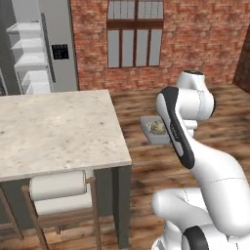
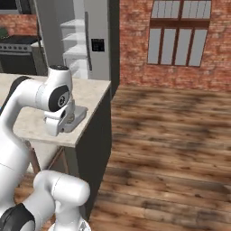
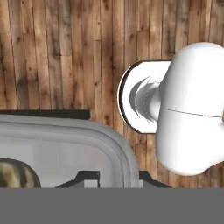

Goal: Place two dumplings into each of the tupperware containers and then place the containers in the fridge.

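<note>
My gripper point(image 3: 117, 180) is shut on the rim of a grey tupperware container point(image 3: 65, 151), and its dark fingertips point(image 3: 87, 178) straddle that rim. The container hangs in the air over the wooden floor, just right of the counter's edge, as the left base view shows the container point(image 1: 150, 131). A mottled tan dumpling point(image 1: 157, 127) lies inside it, and the dumpling point(image 3: 15, 175) also sits at the tray's lower left in the hand view. The arm's forearm hides part of the tray. The fridge point(image 1: 56, 49) stands open at the far left, its white shelves point(image 1: 29, 53) bare. The right base view shows the container point(image 2: 77, 115) beside the hand.
A stone-topped counter point(image 1: 53, 127) fills the left, with a white-cushioned stool point(image 1: 58, 190) tucked under its near edge. Wooden floor point(image 1: 141, 166) lies open between the counter and the brick wall point(image 1: 195, 44). A black oven range point(image 2: 18, 56) stands left of the fridge point(image 2: 97, 40).
</note>
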### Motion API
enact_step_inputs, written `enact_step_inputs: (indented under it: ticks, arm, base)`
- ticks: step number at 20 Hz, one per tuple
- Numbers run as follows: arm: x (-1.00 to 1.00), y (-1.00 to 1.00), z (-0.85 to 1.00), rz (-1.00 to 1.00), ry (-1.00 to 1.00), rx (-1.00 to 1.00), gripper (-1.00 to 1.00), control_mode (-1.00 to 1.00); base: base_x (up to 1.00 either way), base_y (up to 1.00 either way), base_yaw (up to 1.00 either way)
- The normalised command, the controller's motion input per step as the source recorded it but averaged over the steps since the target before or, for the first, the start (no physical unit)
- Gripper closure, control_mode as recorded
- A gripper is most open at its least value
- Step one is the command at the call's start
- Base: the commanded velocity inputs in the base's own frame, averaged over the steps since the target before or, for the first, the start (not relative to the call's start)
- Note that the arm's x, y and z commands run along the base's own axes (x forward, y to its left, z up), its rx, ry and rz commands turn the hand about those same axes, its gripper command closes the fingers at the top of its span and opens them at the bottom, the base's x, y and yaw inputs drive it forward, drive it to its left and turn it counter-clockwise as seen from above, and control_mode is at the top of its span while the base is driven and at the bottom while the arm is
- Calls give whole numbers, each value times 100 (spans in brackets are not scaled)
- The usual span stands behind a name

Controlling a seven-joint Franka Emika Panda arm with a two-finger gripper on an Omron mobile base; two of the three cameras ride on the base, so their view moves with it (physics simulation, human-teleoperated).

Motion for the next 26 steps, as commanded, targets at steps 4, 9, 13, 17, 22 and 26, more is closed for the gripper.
enact_step_inputs:
  ticks: [4,9,13,17,22,26]
  arm:
    - [0,0,0,0,0,0,100,100]
    - [0,0,0,0,0,0,100,100]
    - [0,0,0,0,0,0,100,100]
    - [0,0,0,0,0,0,100,100]
    - [0,0,0,0,0,0,100,100]
    - [0,0,0,0,0,0,100,100]
  base:
    - [99,-100,5]
    - [99,-100,6]
    - [100,-100,8]
    - [100,-100,10]
    - [100,-99,14]
    - [100,-66,16]
